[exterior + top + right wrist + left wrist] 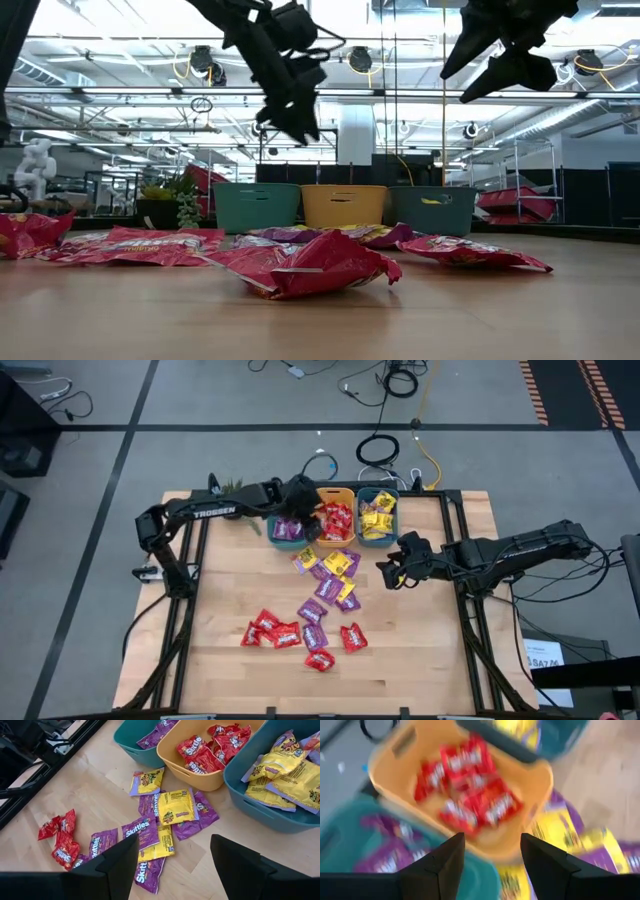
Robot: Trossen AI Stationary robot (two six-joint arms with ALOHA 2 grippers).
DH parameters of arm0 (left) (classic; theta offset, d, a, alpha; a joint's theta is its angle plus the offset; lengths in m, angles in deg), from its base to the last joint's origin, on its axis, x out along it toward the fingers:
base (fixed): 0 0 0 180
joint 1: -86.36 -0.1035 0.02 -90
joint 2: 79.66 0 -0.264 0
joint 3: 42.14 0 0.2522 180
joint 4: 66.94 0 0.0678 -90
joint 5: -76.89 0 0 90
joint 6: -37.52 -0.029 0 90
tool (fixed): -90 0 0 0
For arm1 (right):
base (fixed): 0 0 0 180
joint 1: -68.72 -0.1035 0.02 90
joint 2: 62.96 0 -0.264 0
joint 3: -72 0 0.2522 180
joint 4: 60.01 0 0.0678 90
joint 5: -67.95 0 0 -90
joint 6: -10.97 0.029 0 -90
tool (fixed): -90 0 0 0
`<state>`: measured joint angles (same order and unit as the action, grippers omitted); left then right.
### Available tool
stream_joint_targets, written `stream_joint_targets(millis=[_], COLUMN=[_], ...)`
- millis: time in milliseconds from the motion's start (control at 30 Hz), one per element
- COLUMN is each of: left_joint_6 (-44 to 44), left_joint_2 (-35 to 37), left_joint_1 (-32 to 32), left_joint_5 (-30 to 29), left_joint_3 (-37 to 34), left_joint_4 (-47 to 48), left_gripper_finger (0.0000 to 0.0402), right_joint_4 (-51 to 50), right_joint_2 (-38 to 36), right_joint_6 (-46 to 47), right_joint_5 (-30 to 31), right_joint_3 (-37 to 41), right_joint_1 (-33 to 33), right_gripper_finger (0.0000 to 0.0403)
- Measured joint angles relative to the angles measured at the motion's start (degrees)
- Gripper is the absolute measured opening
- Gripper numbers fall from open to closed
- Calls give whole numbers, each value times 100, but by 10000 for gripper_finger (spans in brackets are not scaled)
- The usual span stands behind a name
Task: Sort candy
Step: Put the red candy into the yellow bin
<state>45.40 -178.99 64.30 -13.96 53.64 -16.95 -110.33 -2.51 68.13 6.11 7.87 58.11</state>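
Left gripper [490,865] above the orange bin [335,494], fingers half open, nothing between them; red packets [470,790] in that bin directly below, so drop of a red packet judged just completed. Right gripper [172,865] over the table [230,580] beside the loose pile, fingers apart and empty, aimed at the yellow and purple packets [165,815] lying just in front of the bins. Sorted so far: purple in the left teal bin [131,739], red in the orange bin, yellow in the right teal bin [260,805]. Loose candy [315,605] spread from the bin fronts toward the near table edge, red packets [272,630] nearest that edge. Next move: lower over one unstacked packet, close on its crimped edge, carry to the matching bin; overlapping packets liable to lift together
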Motion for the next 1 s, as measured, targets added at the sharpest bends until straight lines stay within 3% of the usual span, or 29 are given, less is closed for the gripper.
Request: stream_joint_targets(millis=[400,633,800,1000], left_joint_6=[2290,4671,6227,8436], left_joint_2=[1501,2612,2935,2742], left_joint_1=[1532,3050,4202,5287], left_joint_5=[-699,-1483,-1522,-1424], left_joint_3=[-2128,-3301,-3680,-3680], left_joint_4=[-274,-261,-215,154], left_gripper_finger=[203,203,203,203], right_joint_4=[54,84,89,124], right_joint_2=[0,0,0,0], right_joint_6=[-360,-585,-710,-781], right_joint_5=[-322,-542,-608,-608], right_joint_3=[0,0,0,0], right_joint_1=[0,-4,-4,-4], right_gripper_finger=[238,238,238,238])
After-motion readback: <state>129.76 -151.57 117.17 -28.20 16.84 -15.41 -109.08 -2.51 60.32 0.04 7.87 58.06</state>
